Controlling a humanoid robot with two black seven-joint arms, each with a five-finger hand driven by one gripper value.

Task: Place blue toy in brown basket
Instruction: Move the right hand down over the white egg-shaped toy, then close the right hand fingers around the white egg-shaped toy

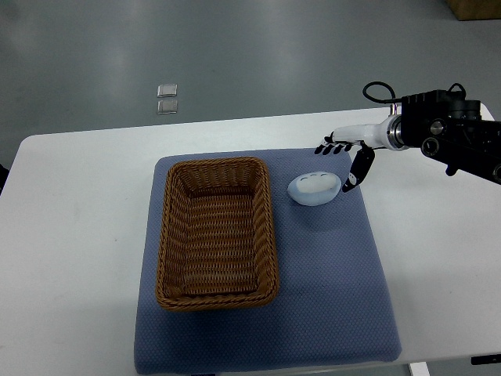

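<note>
Now right hand (344, 160) hovers, fingers (333, 147) spread wide, beside pale-blue toy (314, 189) (ungrasped); lower squarely, then carry to basket (217, 290).

Floor (235, 47): grey and shiny, with two small clear squares (167, 99).
Table (70, 235): white, rounded corners.
Corner: brown box (474, 8).

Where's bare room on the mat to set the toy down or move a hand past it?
Free: the mat between the basket and the mat's right edge, below the toy; also the strip along the mat's near edge, and the white table left of it. Crowded: the top right corner, where the open right hand sits beside the toy.
</note>
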